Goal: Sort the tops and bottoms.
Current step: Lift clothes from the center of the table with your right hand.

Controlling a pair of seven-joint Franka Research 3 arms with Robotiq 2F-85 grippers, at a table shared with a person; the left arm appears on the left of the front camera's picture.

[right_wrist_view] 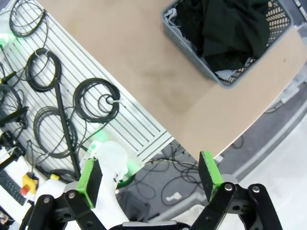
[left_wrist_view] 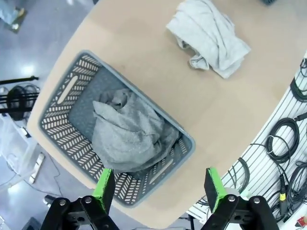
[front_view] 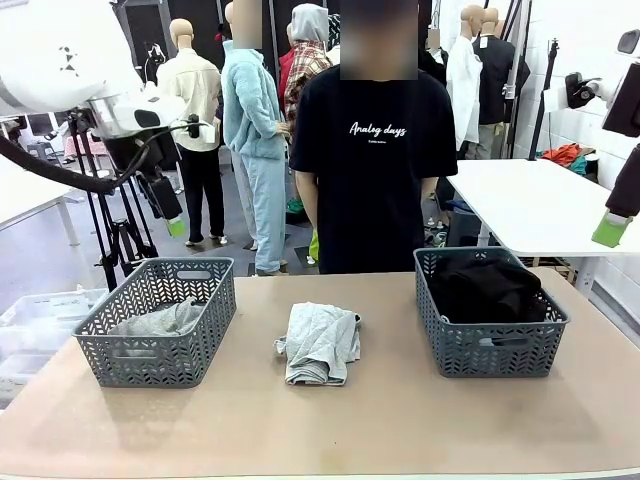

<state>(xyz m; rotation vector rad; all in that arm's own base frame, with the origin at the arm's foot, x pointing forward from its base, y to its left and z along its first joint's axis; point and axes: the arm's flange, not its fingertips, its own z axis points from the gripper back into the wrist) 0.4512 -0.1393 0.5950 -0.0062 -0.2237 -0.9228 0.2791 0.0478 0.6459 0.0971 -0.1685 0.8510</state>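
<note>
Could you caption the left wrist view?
Open left gripper above a basket holding grey clothing; another grey garment on the table.

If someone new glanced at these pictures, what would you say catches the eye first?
Probably the crumpled light grey garment lying alone on the table, midway between two grey baskets. The left basket holds another grey garment, and the right basket is heaped with black clothing. Both grippers hang open and empty above the table, the left gripper over its basket.
</note>
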